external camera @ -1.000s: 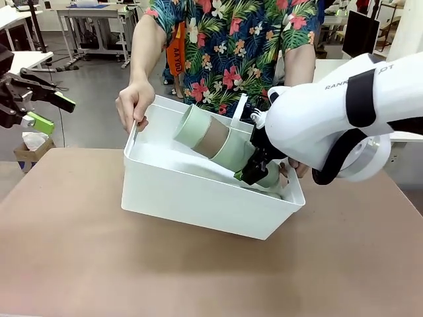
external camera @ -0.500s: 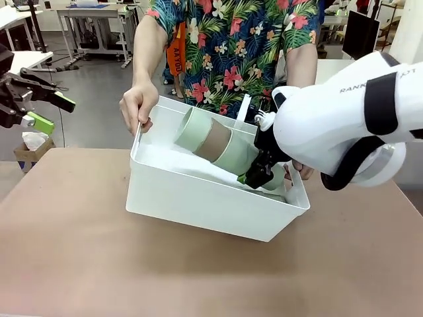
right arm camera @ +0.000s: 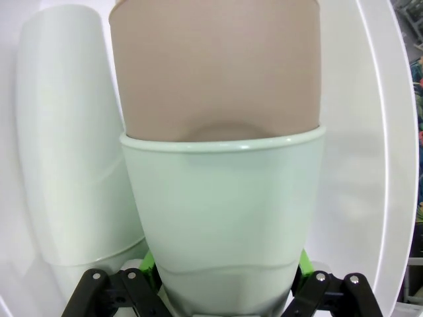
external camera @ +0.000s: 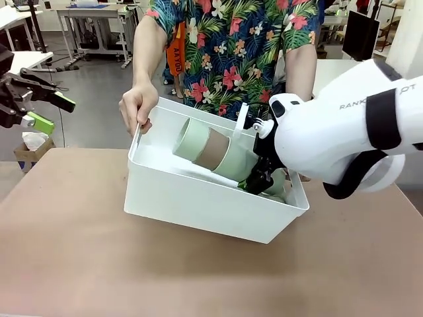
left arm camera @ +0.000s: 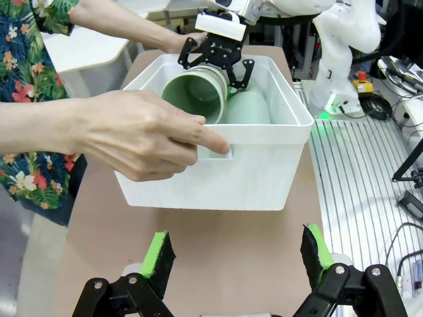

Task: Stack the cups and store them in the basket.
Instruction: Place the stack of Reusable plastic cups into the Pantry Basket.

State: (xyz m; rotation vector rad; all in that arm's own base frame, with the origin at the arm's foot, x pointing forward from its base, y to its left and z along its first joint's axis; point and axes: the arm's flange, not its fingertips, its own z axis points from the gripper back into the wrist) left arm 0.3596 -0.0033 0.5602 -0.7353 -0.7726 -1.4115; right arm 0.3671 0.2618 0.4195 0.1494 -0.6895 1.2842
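The stacked matte plastic cups (external camera: 215, 153), mint green around one brown, lie slanted inside the white rectangular plastic basket (external camera: 198, 201), clenched by the right tool (external camera: 256, 179) at four o'clock; a person's hand (external camera: 135, 105) tilts the basket toward it, probably easing placement. The left tool (left arm camera: 234, 257) hangs released.

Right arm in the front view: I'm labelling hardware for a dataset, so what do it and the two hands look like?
The right arm is bulky, glossy white, with a black band and grey lettering on its shell. Its right hand is black with green pads. The left hand is also black, two linked fingers tipped with bright green pads.
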